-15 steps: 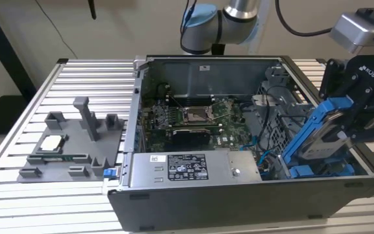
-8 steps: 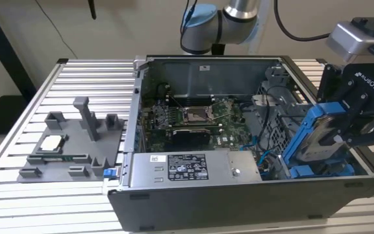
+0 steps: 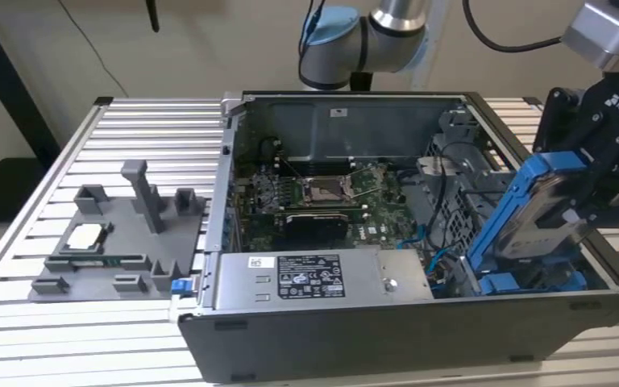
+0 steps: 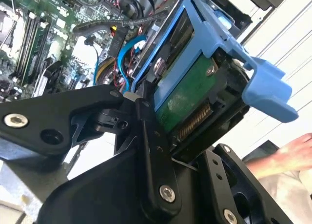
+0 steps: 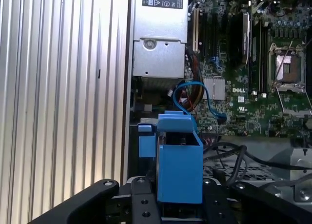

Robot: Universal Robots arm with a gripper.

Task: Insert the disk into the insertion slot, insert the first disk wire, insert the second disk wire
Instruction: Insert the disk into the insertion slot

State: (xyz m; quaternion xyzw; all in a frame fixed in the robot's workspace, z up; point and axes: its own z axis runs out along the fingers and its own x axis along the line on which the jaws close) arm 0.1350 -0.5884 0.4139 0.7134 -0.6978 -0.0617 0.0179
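Jaws clenched on disk [image 3: 535, 211]; gripper [image 3: 587, 211] holds it tilted, lower end at slot [image 3: 508, 282], by the case [image 3: 396, 326] front corner on the exterior view's right. Judged stiff, fairly heavy, shock-sensitive. Circuit board [image 4: 187, 94] sits bare underneath, so grip the side edges, not the flexible blue frame [image 4: 265, 85].

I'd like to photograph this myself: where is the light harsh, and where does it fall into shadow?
First wrist view: glare whitens part of the slatted table. Second wrist view: the background beyond the disk is washed out, the hand dark. Exterior view: even light, computer case interior shaded.
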